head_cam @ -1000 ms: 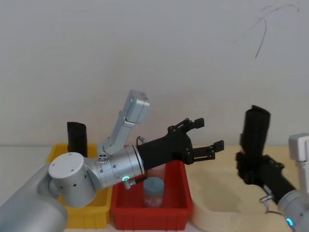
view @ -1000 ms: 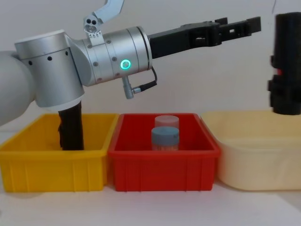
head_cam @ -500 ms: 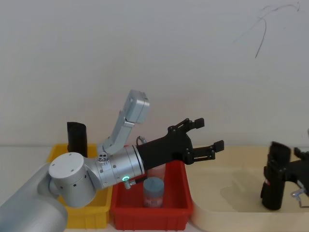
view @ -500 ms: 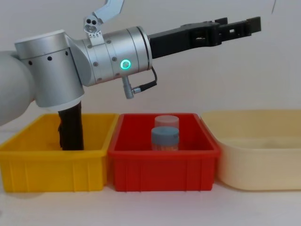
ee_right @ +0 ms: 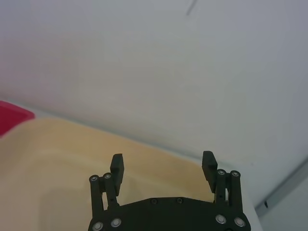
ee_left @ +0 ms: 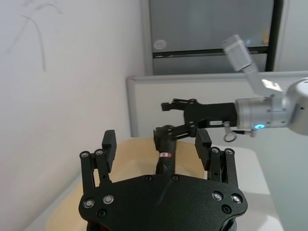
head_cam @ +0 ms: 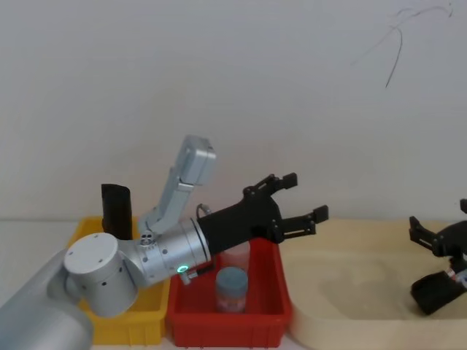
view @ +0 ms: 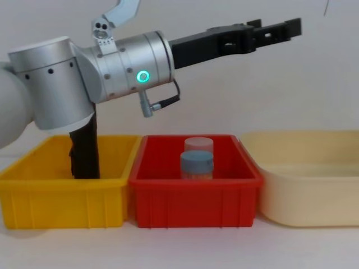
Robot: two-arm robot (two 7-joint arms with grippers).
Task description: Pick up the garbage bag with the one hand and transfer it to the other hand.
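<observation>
The right gripper [head_cam: 440, 222], fingers apart and empty, hangs over the right end of the cream tub [head_cam: 350, 284]. The garbage bag [head_cam: 436, 292] leans just below it inside the tub (long axis tipped). The left gripper [head_cam: 306, 195], also spread, is above the tub's left rim.

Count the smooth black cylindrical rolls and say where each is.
2. One black roll stands in the yellow plastic bin; a second roll lies tilted in the beige tub. Others may be hidden.

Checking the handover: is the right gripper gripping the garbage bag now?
No, the right gripper is open and empty, and the garbage bag lies in the beige bin.
</observation>
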